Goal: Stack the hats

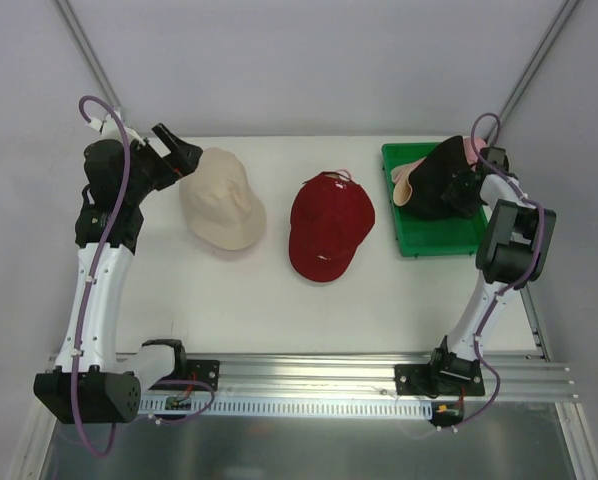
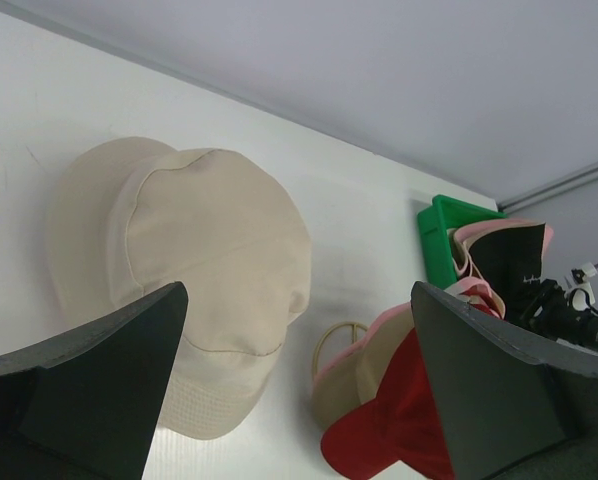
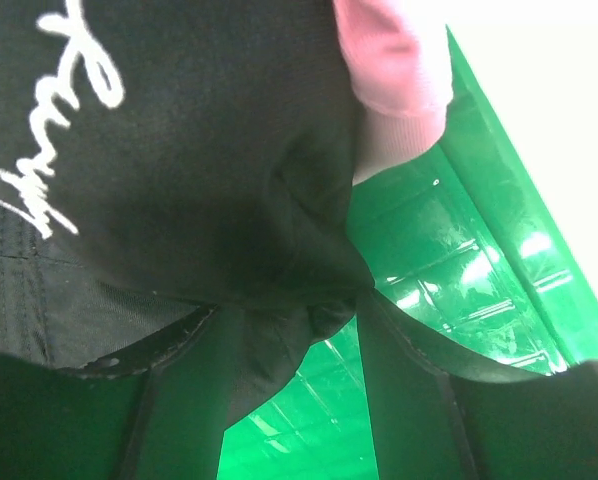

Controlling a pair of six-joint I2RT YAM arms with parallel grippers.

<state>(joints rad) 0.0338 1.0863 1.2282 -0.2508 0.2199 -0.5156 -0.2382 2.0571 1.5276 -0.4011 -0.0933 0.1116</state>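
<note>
The cream bucket hat (image 1: 222, 198) lies at the left of the table, also in the left wrist view (image 2: 179, 260). The red cap (image 1: 329, 225) lies at the centre on top of a hat with a pink edge and a tan underside (image 2: 374, 370). My left gripper (image 1: 184, 158) is open and empty, just left of the cream hat (image 2: 299, 292). My right gripper (image 1: 464, 185) is part open at the black hat (image 1: 434, 178) over the green tray (image 1: 449, 240). The black fabric (image 3: 179, 150) with white lettering lies between my fingers (image 3: 409, 390). Pink fabric (image 3: 394, 60) lies against the black hat.
The green tray (image 3: 459, 280) stands at the table's right rear, near the right edge. A pink and tan brim (image 1: 403, 185) sticks out at its left side. The metal rail (image 1: 309, 375) with the arm bases runs along the near edge.
</note>
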